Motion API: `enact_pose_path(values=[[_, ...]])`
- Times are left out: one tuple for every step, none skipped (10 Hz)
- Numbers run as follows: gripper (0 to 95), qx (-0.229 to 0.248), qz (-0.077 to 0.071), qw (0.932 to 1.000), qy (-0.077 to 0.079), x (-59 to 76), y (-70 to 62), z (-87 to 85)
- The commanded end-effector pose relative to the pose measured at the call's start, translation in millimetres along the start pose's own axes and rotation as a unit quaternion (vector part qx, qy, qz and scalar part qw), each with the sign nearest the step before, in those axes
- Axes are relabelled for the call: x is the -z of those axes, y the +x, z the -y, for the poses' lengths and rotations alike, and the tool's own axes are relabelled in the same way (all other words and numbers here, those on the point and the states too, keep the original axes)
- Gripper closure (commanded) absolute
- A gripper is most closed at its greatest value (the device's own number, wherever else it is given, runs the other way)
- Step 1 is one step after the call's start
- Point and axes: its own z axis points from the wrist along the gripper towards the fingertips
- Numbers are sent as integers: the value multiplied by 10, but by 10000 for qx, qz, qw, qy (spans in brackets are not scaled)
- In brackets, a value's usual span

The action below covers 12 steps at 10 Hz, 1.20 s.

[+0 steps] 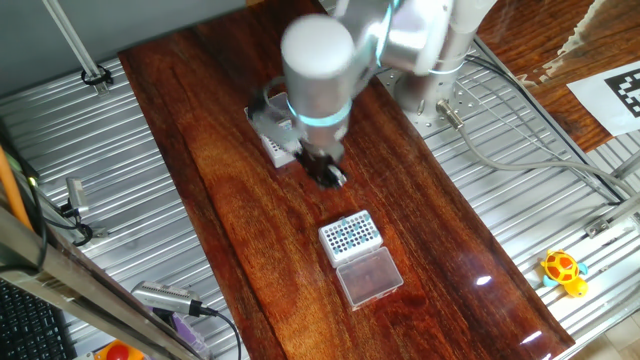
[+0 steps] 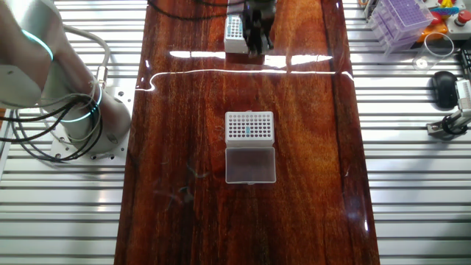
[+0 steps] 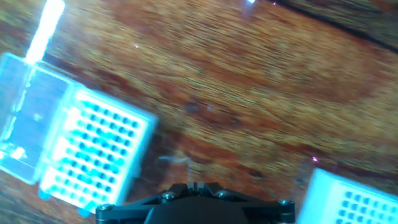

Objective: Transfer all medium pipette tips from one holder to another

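A white rack [image 1: 350, 233] with its clear lid [image 1: 368, 276] folded open stands mid-table, with medium pipette tips [image 2: 249, 131] showing as teal dots in its grid. It also shows blurred at the left of the hand view [image 3: 93, 152]. A second white rack [image 1: 276, 143] stands at the far end, and its corner shows in the hand view [image 3: 354, 199]. My gripper [image 1: 326, 172] hangs above the wood between the two racks, close to the mid-table one. In the hand view the fingertips [image 3: 194, 185] meet, shut. No tip is visible between them.
The wooden table top [image 2: 184, 147] is flanked by ribbed metal surfaces. The arm's base [image 2: 73, 118] with cables stands on one side. A purple tip box [image 2: 401, 18] and a black mouse [image 2: 444, 87] lie off the wood on the other side.
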Motion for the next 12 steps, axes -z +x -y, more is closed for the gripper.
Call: enact_pose_path(values=[[950, 360, -90, 9989, 282, 19, 20, 25], [950, 373, -52, 9991, 193, 10, 21, 19], [950, 303, 27, 9995, 55, -19, -37, -92], [950, 129, 51, 9999, 26, -44, -161, -334], [950, -10, 47, 10000, 40, -48, -253, -525], [950, -246, 56, 9997, 49, -38, -369, -791], [950, -318, 67, 9995, 57, -32, -397, -862], [950, -228, 61, 9997, 75, -18, -403, -835], [950, -46, 22, 10000, 44, -18, -403, -835], [950, 104, -9, 9999, 17, -18, -403, -835], [950, 187, 12, 9998, -26, -18, -403, -835], [950, 209, 115, 9994, -237, -18, -403, -835]])
